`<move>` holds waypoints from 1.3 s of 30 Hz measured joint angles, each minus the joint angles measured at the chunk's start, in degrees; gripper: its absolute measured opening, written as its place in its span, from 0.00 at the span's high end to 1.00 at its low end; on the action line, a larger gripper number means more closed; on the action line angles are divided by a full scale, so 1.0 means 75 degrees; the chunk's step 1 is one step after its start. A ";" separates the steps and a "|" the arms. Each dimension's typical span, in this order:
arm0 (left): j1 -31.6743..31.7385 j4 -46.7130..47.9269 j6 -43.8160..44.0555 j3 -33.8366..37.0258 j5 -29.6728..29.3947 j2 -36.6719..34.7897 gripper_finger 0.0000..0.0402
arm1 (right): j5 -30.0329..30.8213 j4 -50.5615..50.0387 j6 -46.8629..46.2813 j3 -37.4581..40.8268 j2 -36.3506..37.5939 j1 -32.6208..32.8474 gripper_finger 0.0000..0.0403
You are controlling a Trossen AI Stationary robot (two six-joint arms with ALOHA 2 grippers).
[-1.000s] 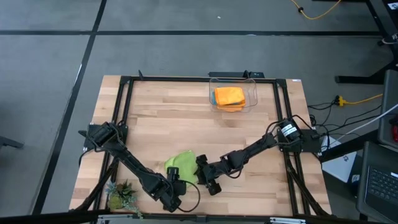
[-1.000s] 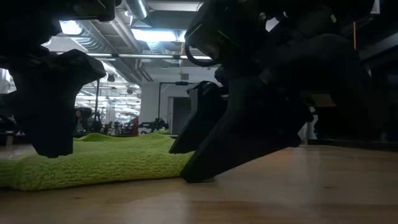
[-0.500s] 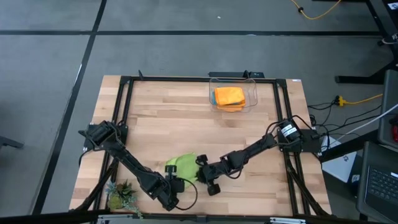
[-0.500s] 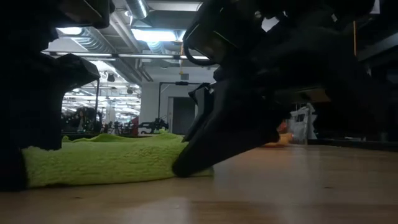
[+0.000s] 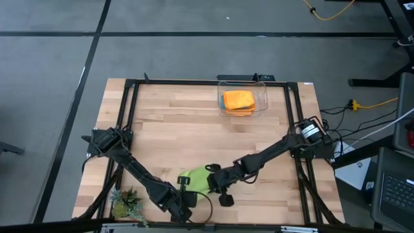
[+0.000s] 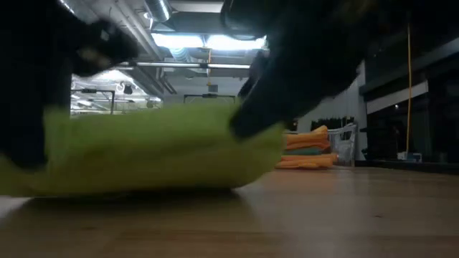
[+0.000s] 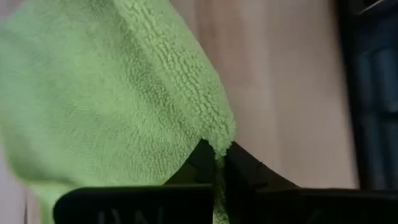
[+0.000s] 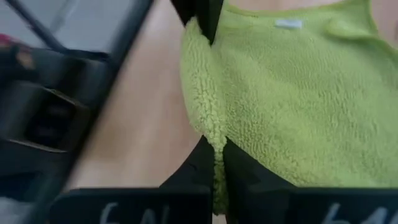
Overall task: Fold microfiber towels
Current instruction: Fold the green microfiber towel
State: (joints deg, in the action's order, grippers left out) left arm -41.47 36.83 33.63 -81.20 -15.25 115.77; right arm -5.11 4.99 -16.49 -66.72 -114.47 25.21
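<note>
Pale wood table (image 5: 168,123); left gripper (image 7: 216,163), right gripper (image 8: 217,158) pinching green towel (image 5: 196,180); orange towels (image 5: 238,100) in clear bin (image 5: 263,90); background dim, probably workshop

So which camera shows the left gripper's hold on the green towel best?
The left wrist view: the left gripper is shut on the green towel's edge. From above, the arm mostly hides the towel. The low view shows the towel only as a blurred green mass.

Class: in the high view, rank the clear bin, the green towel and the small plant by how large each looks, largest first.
1. Clear bin, holding orange towels.
2. Green towel, partly hidden by both arms.
3. Small plant, close to the towel in apparent size, so the last two places are unsure.
</note>
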 joint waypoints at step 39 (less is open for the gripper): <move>0.0795 0.1415 -0.1228 -0.1459 0.1404 -0.0047 1.00 | -0.1111 -0.1198 -0.0534 -0.0084 0.0921 -0.0295 0.98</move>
State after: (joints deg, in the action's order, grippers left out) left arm -35.51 47.44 24.41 -92.14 -4.72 115.42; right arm -13.44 -4.00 -20.50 -67.35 -107.56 22.99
